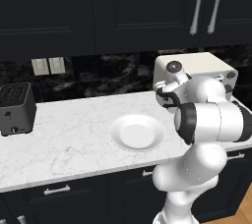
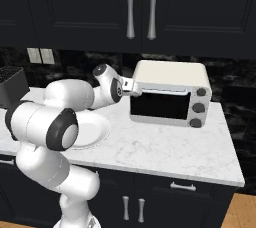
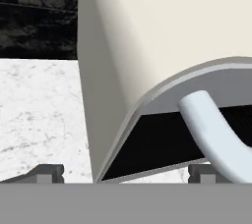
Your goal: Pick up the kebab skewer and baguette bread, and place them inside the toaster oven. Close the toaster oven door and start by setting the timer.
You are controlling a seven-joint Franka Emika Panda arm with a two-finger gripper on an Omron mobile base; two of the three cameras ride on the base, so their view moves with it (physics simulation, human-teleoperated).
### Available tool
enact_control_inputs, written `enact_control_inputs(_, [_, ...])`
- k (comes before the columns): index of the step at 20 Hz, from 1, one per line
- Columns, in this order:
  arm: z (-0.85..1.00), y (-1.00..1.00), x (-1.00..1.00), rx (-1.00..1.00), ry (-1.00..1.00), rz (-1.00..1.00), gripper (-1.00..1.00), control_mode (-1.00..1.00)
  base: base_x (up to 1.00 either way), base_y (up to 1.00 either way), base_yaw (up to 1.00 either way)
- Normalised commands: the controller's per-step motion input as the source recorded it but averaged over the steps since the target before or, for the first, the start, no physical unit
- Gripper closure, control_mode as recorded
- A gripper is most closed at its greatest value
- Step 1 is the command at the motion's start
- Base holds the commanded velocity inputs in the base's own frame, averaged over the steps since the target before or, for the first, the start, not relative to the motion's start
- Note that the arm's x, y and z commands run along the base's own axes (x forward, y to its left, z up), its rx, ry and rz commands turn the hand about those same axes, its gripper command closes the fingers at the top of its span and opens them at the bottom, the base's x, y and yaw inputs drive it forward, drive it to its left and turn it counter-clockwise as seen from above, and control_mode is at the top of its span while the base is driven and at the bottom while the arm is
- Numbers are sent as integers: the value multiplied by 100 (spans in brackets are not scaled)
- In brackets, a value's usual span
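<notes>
A: Left base view: cream-white boxy toaster oven at the back right of the white marbled surface, half hidden behind the white arm. Round white plate bare in the middle, small black slot toaster far left. No skewer or bread spotted anywhere here.

B: Right base view?

A: Dark glass toaster oven door seemingly upright and closed, pale handle bar along its top edge, three round knobs stacked on the right. Pincer pressed up near the oven's upper left corner, beside the handle's end.

B: Hand view?

A: Dark finger tips standing wide apart, clamped on nothing. Handle curving in just above the right tip. Probably lined up there to hook the bar and pull the door down.
</notes>
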Motion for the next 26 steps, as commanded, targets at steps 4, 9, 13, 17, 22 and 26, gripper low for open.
enact_control_inputs(4, [-1,0,39,-4,0,0,-100,-100,0,0,0])
enact_control_inputs(9, [-1,0,47,-2,0,0,-100,-100,0,0,0])
enact_control_inputs(13, [0,0,-2,0,0,0,-100,-100,0,0,0])
enact_control_inputs(17, [0,-6,-21,0,0,1,-100,-100,0,0,0])
enact_control_inputs(22, [0,-8,-17,0,0,2,-100,-100,0,0,0])
enact_control_inputs(26, [0,-37,-52,0,0,7,-100,-100,0,0,0])
